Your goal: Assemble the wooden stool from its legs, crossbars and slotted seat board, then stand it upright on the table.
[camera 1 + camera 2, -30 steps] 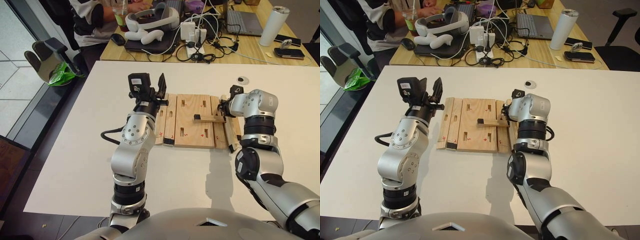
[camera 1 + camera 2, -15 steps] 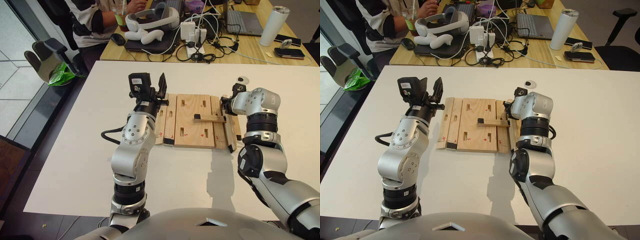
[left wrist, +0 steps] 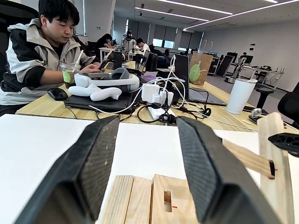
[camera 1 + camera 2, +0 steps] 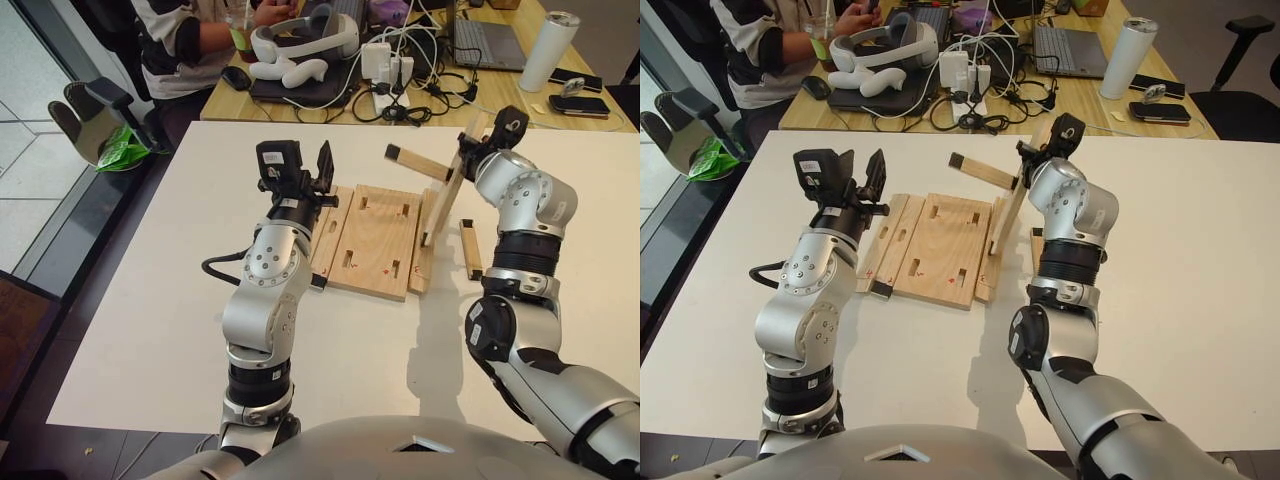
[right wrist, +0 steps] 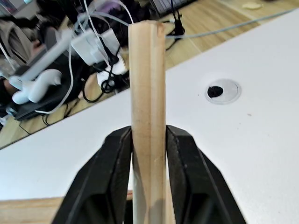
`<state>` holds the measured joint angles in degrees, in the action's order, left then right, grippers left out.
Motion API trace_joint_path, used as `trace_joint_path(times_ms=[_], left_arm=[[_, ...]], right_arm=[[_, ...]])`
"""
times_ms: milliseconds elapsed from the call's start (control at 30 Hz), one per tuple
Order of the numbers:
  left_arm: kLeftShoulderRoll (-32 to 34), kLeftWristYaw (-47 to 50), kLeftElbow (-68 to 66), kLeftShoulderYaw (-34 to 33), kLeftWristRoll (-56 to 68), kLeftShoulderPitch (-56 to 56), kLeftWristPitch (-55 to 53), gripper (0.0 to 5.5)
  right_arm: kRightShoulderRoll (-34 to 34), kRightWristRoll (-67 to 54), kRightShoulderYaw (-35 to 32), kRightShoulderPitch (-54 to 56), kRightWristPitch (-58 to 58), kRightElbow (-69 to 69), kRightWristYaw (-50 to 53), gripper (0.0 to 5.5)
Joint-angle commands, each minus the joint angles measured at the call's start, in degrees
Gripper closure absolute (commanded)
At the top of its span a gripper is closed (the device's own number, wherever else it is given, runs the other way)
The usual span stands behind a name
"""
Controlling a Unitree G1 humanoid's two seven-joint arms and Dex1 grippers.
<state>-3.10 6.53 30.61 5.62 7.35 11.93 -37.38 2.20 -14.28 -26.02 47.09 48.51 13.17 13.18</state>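
The slotted seat board (image 4: 375,240) lies flat mid-table, slightly skewed. Two wooden legs (image 4: 327,232) lie against its left edge. My right gripper (image 4: 472,135) is shut on another leg (image 4: 1008,212), held tilted above the board's right edge; a crossbar (image 4: 420,163) juts from that leg toward the left. In the right wrist view both fingers (image 5: 114,172) squeeze the leg (image 5: 147,84). A short dark-tipped wooden piece (image 4: 468,250) lies on the table right of the board. My left gripper (image 4: 308,170) hovers open over the left legs, its pads (image 3: 96,168) wide apart with nothing between them.
Behind the white table (image 4: 150,330) stands a wooden desk (image 4: 440,100) with a headset, power strips, cables, a laptop and a tumbler (image 4: 547,50). A round cable hole (image 5: 223,91) sits in the table's far right. A chair (image 4: 95,115) stands at the left.
My right gripper has risen and swung away from me, lifting the leg with its crossbar off the board. The seat board and nearby pieces have skewed slightly. The left arm has stayed put.
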Motion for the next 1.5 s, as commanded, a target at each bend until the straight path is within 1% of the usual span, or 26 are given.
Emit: trace_joint_path(times_ms=[33, 133, 200, 333, 467, 533, 600, 667, 700, 767, 833, 933, 1000, 1033, 1167, 1333, 1433, 1500], left_arm=[[-0.72, -0.08, -0.51, -0.43, -0.13, 0.98, -0.26, 3.23], [-0.61, -0.21, -0.62, -0.52, -0.14, 1.1, -0.23, 3.23], [-0.44, -0.43, -0.59, -0.48, -0.17, 0.97, -0.24, 3.23], [0.76, -1.26, -0.48, -1.6, -0.16, 0.34, -0.37, 3.23], [4.21, -3.04, -0.77, -5.5, 0.13, -1.03, -2.37, 3.23], [7.8, -4.85, -1.45, -7.67, 0.07, -2.04, -5.06, 3.23], [10.94, -6.67, -2.07, -9.31, 0.0, -2.81, -7.15, 3.23], [13.37, -8.42, -2.69, -10.77, 0.56, -2.87, -8.96, 3.23], [14.37, -9.22, -2.94, -11.46, 0.86, -2.88, -9.74, 3.23], [15.83, -10.39, -3.44, -12.55, 1.16, -3.13, -10.98, 3.23], [16.85, -11.23, -3.69, -12.77, 1.15, -3.46, -11.84, 3.23], [17.35, -11.93, -3.57, -12.33, 1.31, -3.51, -13.18, 3.23], [17.75, -12.65, -3.24, -11.55, 1.46, -3.53, -14.21, 3.23], [17.89, -12.99, -3.14, -11.36, 1.5, -3.46, -14.62, 3.23], [19.16, -14.96, -2.83, -10.45, 1.78, -3.88, -16.66, 3.23], [22.08, -18.31, -2.65, -8.63, 2.28, -4.63, -19.72, 3.23], [23.56, -19.42, -4.22, -9.55, 2.51, -2.41, -19.75, 3.23], [23.74, -19.51, -5.07, -10.3, 2.71, -0.9, -19.54, 3.23]], right_arm=[[-0.41, -2.28, 0.95, -2.35, -5.97, -6.01, -3.14, 4.5], [-0.96, -2.47, 2.94, -3.79, -10.88, -9.32, -5.63, 4.5], [-0.43, -3.89, 4.37, -5.36, -11.46, -12.76, -7.42, 4.5], [1.66, -9.71, 7.24, -11.66, -7.98, -23.76, -10.92, 4.51], [5.61, -13.43, 11.23, -19.05, -1.23, -36.41, -7.3, 4.51], [8.89, -14.66, 12.63, -23.62, 1.55, -41.59, -4.24, 4.51], [12.27, -17.82, 11.86, -26.73, 1.36, -43.67, -2.79, 4.51], [15.31, -25.87, 8.23, -27.96, -0.91, -44.09, -2.4, 4.51], [15.76, -29.57, 6.62, -28.16, -1.95, -44.01, -2.32, 4.51], [13.45, -32.94, 5.92, -28.47, -3.28, -43.44, -2.66, 4.51], [6.29, -26.85, 10.44, -28.55, -4.58, -42.73, -3.4, 4.51], [-4.19, -10.18, 22.39, -27.53, -9.66, -43.49, -3.9, 4.51], [-8.25, -0.09, 29.44, -26.61, -12.25, -44.05, -2.95, 4.51], [-8.91, 3.62, 31.72, -26.36, -13.35, -44.01, -2.21, 4.51], [-9.09, 13.67, 36.73, -25.29, -16.51, -42.89, -0.02, 4.52], [-7.47, 19.65, 38.44, -24.54, -17.73, -42.24, 0.27, 4.52], [-7.03, 22.12, 39.32, -24.69, -18.08, -42.31, -0.51, 4.52], [-5.93, 22.02, 38.74, -25.46, -18.37, -42.76, -1.14, 4.52]])
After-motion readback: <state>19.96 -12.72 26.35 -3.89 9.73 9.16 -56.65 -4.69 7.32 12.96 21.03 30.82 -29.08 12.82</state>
